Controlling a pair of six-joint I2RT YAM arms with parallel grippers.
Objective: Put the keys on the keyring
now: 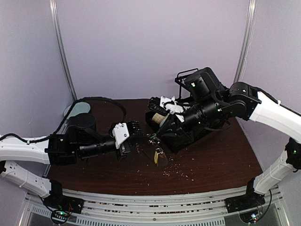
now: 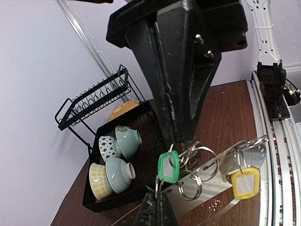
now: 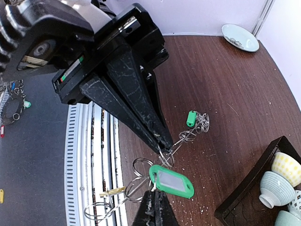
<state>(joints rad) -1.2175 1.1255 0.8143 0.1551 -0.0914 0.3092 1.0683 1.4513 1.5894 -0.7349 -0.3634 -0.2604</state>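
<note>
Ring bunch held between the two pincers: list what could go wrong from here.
1. Both the left pincer and right pincer pinch only thin wire of the ring bunch; a slip could drop it.
2. The loops look tangled, so pulling apart may snag the green tag or swing the yellow tag.
3. The right arm works close to the dish rack; a wide move might hit it.

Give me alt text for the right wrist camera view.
The right gripper, shut, pinches a cluster of wire rings carrying a green key tag above a brown table; a second green tag lies beyond.
</note>
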